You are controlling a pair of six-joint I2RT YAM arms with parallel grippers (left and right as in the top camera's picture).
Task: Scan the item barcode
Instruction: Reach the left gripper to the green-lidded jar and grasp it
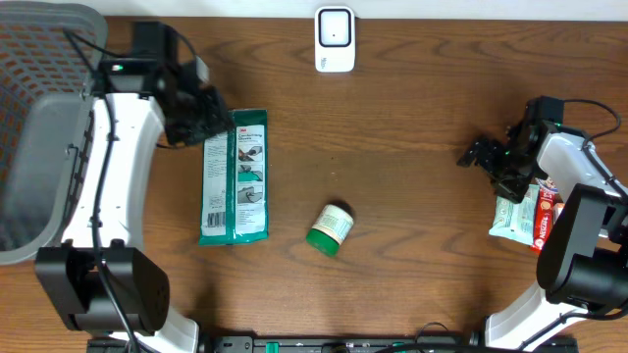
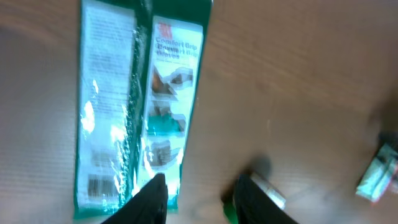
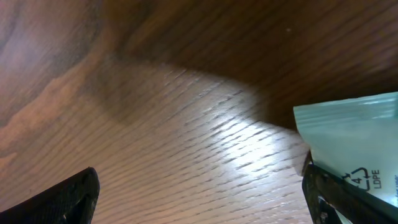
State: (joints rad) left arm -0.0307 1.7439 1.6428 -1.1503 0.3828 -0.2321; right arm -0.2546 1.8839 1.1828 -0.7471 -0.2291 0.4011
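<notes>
I read "3M Comfort Grip Gloves" on green-and-white package (image 1: 235, 176), flat left of bench (image 1: 392, 147) centre | left fingers (image 2: 152, 202) high above it, grip I cannot tell | right fingers (image 3: 68, 199) wide open beside LDPE-marked pouch (image 3: 354, 143)

Robot lab bench, dressed up as a mock shop checkout. What shows it: two robot arms (image 1: 108, 167) based at the near edge of a wood-grain table (image 1: 412, 147), with cables running along both. A white desktop barcode scanner (image 1: 335, 39) stands at the far edge, centre. Packaged retail goods lie loose on the top: a green glove pack (image 1: 235, 176), a green-lidded jar (image 1: 330, 229) and some packets (image 1: 520, 214) at the right. A mesh basket (image 1: 39, 59) sits at the left end.
</notes>
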